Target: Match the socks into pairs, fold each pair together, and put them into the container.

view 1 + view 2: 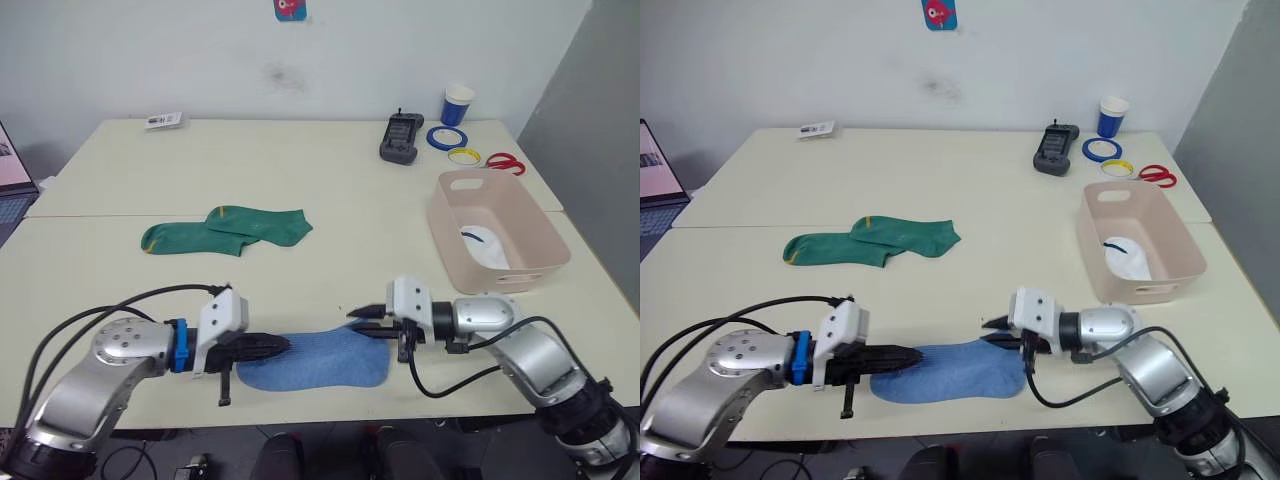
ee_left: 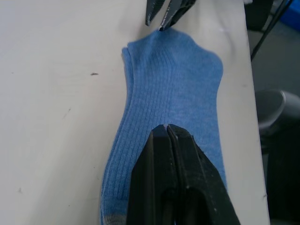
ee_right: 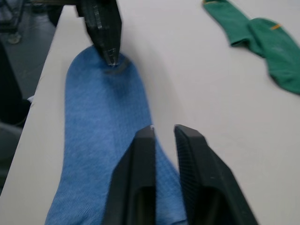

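The light blue socks (image 1: 318, 361) lay flat at the near edge of the table (image 1: 300, 160), at about six o'clock of it, seemingly stacked one on the other, though we could not tell for certain. We judged them light, limp and ribbed, likely to drape and slide on the smooth top, so a pinch at the cuff or toe edge seemed the best hold. Our left gripper (image 1: 283, 345) rested over the toe end with its fingers pressed together, no gap between them; whether fabric was caught we could not tell. Our right gripper (image 1: 367, 322) hung at the cuff end with a narrow slit between its fingers, apparently holding nothing. The green socks (image 1: 228, 231) with yellow trim lay near each other at ten o'clock from the blue ones, well apart from them. The container (image 1: 494, 228) stood at two o'clock, with white socks (image 1: 485, 244) already inside. Beyond it were a blue cup (image 1: 458, 104), tape rolls (image 1: 446, 138), red scissors (image 1: 507, 162) and a dark handset (image 1: 402, 137). We could read no writing or brand anywhere.
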Motion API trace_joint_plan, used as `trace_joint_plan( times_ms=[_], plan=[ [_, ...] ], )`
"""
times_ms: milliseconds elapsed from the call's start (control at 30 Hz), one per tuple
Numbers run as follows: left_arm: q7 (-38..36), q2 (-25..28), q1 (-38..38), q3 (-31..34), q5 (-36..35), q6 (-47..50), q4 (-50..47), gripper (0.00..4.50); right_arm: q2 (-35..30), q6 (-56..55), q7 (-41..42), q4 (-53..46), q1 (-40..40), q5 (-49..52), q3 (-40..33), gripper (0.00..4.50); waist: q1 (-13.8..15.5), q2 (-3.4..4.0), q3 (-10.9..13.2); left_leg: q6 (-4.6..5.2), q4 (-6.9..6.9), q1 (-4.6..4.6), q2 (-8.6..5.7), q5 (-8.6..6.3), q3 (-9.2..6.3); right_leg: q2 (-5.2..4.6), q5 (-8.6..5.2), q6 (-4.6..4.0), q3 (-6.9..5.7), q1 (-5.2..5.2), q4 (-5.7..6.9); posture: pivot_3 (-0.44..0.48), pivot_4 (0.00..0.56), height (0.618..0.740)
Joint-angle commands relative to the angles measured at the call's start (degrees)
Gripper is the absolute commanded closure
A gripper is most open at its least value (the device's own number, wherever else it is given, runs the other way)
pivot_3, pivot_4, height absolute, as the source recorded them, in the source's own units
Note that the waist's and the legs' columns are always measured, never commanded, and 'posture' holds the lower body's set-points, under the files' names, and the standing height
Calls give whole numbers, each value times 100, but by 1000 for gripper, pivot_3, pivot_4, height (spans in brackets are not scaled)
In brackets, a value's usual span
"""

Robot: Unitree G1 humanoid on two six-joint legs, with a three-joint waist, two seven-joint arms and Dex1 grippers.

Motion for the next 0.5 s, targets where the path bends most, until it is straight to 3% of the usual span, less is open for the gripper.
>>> trace_joint_plan(
  times_ms=[33,233,500],
  plan=[
    [77,20,98,-138,439,-416,245,4500,13,-413,175,196,-15,-301,111,4467,1,0,0,0,0,1,1,0,-1,0,0,0,-2,0,4,0,150,740],
    [163,106,365,129,609,-729,987,4500,-314,-1064,307,820,348,-864,101,4467,26,0,-1,0,1,5,6,0,1,-1,-1,-1,-7,2,12,0,150,740],
    [-54,113,574,695,-154,-347,800,4500,-621,-1063,561,495,588,-490,-396,4467,35,0,-2,-1,3,29,10,0,1,-1,-1,-1,-9,22,21,0,150,740]
  ],
)
